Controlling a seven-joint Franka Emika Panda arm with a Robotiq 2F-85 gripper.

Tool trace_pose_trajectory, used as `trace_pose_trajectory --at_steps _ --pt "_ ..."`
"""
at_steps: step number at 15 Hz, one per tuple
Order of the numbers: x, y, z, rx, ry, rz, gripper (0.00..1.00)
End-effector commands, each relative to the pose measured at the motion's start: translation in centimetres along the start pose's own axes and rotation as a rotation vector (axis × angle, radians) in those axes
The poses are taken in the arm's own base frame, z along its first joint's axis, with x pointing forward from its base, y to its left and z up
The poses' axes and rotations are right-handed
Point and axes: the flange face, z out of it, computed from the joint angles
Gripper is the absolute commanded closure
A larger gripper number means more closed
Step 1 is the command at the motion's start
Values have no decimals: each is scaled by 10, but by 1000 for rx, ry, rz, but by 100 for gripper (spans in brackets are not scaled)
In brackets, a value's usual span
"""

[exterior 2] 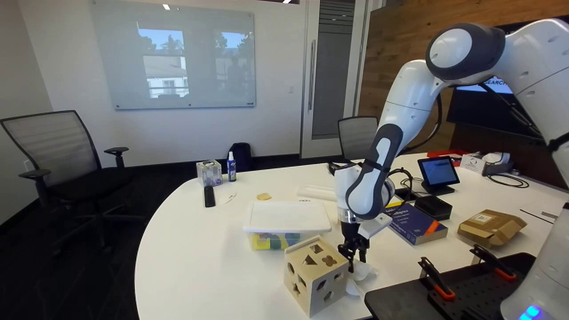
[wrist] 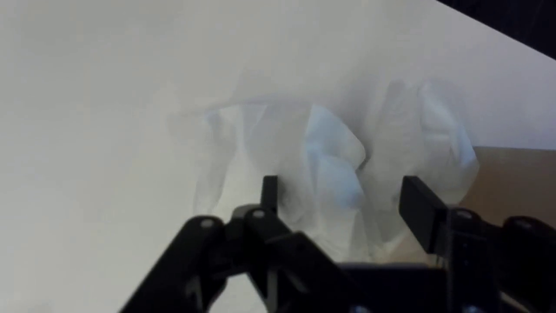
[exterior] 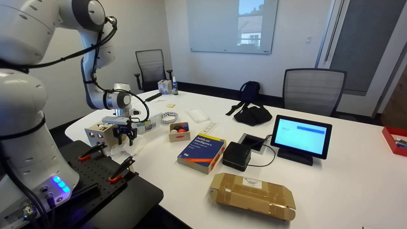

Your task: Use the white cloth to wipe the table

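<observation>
The white cloth [exterior: 138,147] lies crumpled on the white table [exterior: 334,190] near the robot's base. It also shows in an exterior view [exterior 2: 363,270], beside the wooden shape-sorter cube. In the wrist view the cloth [wrist: 334,161] has raised folds between and beyond the fingertips. My gripper [exterior: 125,143] points down over the cloth, and it also shows in an exterior view [exterior 2: 357,266]. In the wrist view its fingers [wrist: 341,187] are wide apart with nothing clamped between them. I cannot tell whether the fingertips touch the cloth.
The wooden cube [exterior 2: 315,284] stands close beside the gripper. A lidded plastic bin [exterior 2: 286,220] is behind it. A box of balls [exterior: 179,136], a blue book [exterior: 203,149] and a black device [exterior: 237,156] lie farther along. Clamps [exterior: 122,170] stick up at the mount's edge.
</observation>
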Motion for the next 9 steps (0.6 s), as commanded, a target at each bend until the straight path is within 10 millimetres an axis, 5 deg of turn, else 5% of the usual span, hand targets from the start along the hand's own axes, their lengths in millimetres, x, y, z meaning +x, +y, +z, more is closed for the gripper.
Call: trace_pose_trajectory --at_steps 1,6,9 --pt "12 2 13 -24 15 10 58" --pt "15 -2 17 -34 29 5 96" --pt "13 7 15 -58 37 34 100"
